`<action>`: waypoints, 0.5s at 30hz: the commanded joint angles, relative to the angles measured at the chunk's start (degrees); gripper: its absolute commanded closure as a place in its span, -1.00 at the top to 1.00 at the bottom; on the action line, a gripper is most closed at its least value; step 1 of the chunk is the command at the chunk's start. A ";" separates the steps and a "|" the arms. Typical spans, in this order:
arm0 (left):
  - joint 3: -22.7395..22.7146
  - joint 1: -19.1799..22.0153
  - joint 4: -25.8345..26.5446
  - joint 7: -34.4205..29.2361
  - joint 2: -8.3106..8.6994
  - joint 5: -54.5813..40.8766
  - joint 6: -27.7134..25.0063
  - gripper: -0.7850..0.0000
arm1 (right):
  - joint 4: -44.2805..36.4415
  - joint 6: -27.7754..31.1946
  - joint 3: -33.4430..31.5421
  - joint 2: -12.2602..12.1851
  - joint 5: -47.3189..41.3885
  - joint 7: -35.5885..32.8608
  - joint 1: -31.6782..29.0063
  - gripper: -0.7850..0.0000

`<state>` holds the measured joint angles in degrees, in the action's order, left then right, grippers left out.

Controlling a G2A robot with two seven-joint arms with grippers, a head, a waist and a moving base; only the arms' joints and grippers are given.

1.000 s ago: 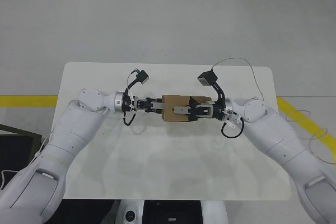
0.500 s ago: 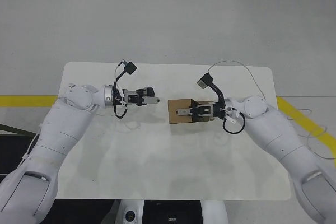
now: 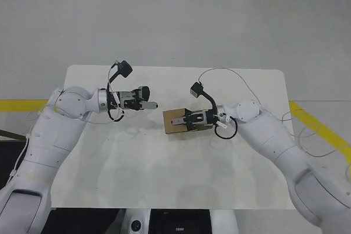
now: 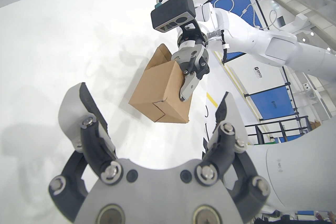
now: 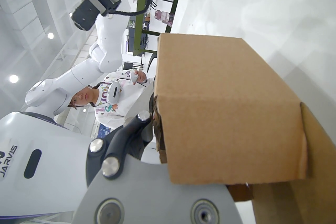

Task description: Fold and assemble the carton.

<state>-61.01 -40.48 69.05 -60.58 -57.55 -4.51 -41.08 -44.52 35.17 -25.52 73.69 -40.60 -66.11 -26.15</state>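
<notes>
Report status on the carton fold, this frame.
Left tool open, apart from the box. Right tool shut on box, near end closed. Nothing between them.

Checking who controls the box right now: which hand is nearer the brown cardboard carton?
Right. The right hand grips one wall of the brown cardboard carton. The left hand is open and apart from the carton's other end, with bare white table between.

A white table [image 3: 175, 175] with rounded corners stands on a pale grey floor [image 3: 175, 35] crossed by a yellow line [image 3: 23, 105]. A brown carton [image 3: 176, 121] sits over the tabletop's middle, slightly towards the far edge; its underside is clear of the surface.
</notes>
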 commanded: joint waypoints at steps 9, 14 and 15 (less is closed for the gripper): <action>-0.47 -0.53 0.57 0.03 0.24 0.55 0.11 1.00 | 6.18 0.21 0.63 4.08 2.25 0.13 1.60 0.58; -0.47 -0.53 0.57 0.03 0.24 0.55 0.11 1.00 | 5.84 0.45 -0.29 4.42 3.97 -2.55 2.85 0.65; -0.47 -0.53 0.57 0.03 0.24 0.55 0.11 1.00 | 5.58 0.08 -0.45 4.34 4.62 -2.92 3.03 0.65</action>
<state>-61.48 -41.01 69.63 -60.54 -57.31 -3.96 -40.97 -38.71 35.63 -25.81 78.11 -36.57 -68.67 -23.29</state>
